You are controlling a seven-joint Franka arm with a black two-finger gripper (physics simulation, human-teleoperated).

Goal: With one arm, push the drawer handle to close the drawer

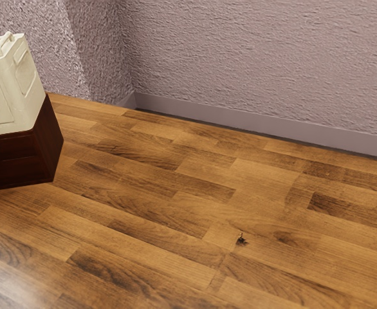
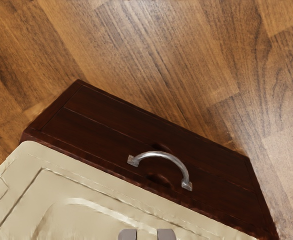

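The brown wood floor has stripes, and bumpy pinkish-gray walls stand behind it. At the exterior view's left, a dark red-brown cabinet sits on the floor with a big cream can on top. The shiny, curved drawer handle is on the cabinet's front, just under the can. My claw is spread, with a gap between its tips.

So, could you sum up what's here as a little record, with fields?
Furniture: dark wooden cabinet
On top: cream container
Drawer: looks shut or nearly so; can't tell for certain
Handle: curved, silvery, on the drawer front
Gripper: fingers apart, not touching the handle
Floor: wood planks
Walls: rough, greyish-mauve
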